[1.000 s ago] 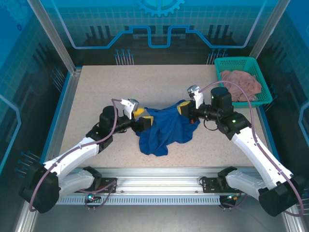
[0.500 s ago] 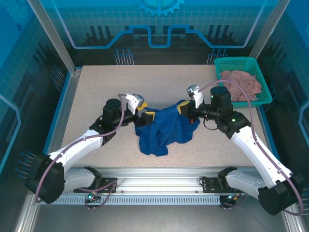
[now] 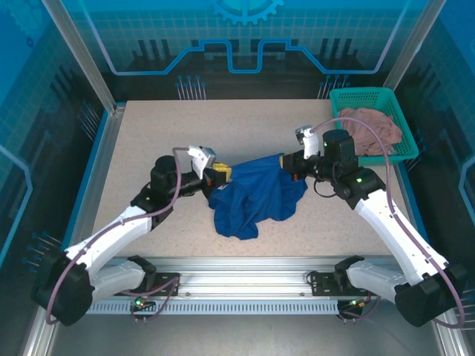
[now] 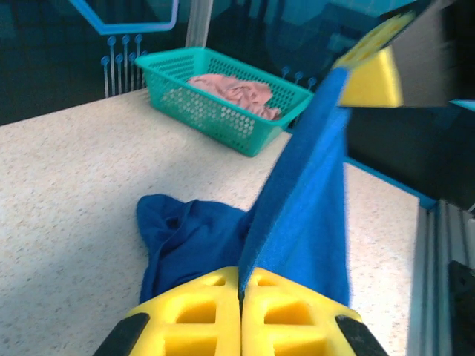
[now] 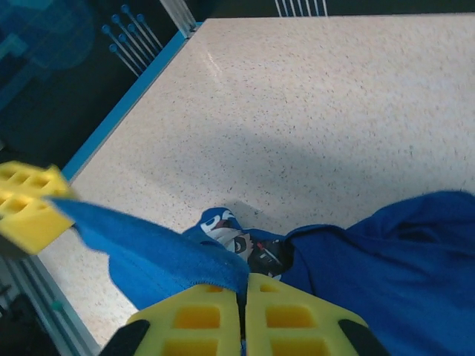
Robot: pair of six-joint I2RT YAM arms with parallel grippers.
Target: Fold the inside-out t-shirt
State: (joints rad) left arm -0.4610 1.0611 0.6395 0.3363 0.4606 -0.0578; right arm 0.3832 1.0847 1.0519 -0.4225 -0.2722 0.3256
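The left gripper (image 4: 240,291) is pinched shut on an edge of the inside-out t-shirt (image 3: 256,199), its yellow pads (image 4: 200,308) pressed together with blue cloth rising from between them. The right gripper (image 5: 243,295) is clamped the same way on another part of that edge, and a band of fabric runs taut between the two. The rest of the shirt hangs and bunches below the band, a crumpled heap touching the bench (image 3: 223,126) near its middle. A printed patch (image 5: 237,241) shows among the folds. The teal basket (image 3: 364,93) with the pink garment (image 3: 375,127) sits well apart at the far right corner. This looks like the spreading step, before any fold. Next, the right gripper probably needs to let go of its part of the edge and take a new grip, while the left keeps its pinch.
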